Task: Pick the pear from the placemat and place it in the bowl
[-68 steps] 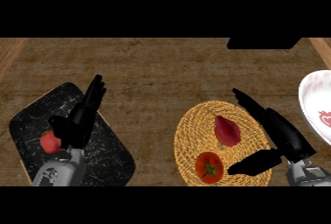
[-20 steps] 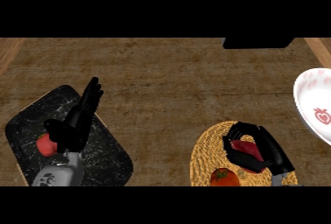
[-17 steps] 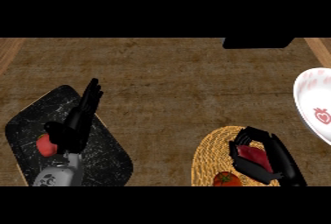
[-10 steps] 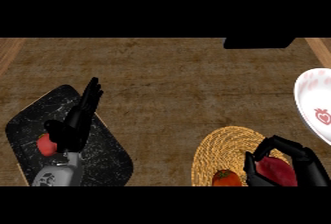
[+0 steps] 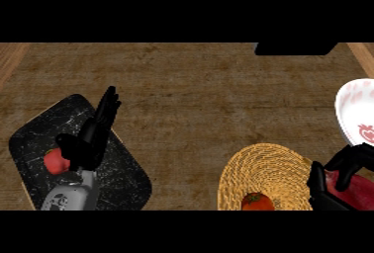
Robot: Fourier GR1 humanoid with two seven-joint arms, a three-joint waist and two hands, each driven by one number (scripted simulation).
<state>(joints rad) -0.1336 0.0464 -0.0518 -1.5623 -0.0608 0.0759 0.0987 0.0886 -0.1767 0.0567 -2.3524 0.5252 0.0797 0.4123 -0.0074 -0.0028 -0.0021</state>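
Brown wood-grain counter [image 5: 197, 94] bearing a straw-yellow woven placemat [image 5: 266, 170]. Left of the placemat, a black board [image 5: 36, 148] veined white; right of it, a white bowl [image 5: 354, 113] with red motifs. Dark-red pear [image 5: 352, 190] within the black right hand [image 5: 332, 183]; an orange-red tomato [image 5: 256, 201] lies on the placemat.

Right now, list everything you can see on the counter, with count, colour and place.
Woven straw placemat: one, tan, round, lower right of centre.
Tomato: one, red-orange, on the placemat's near edge.
Dark red pear: one, in the right hand, at the placemat's right edge.
White bowl with red pattern: one, right edge.
Black marbled board: one, lower left.
Red fruit: one, on the board, partly hidden by the left hand.
Wooden counter: brown, under everything.
Left hand: black, fingers straight, over the board.
Right hand: black, curled round the pear, lower right.
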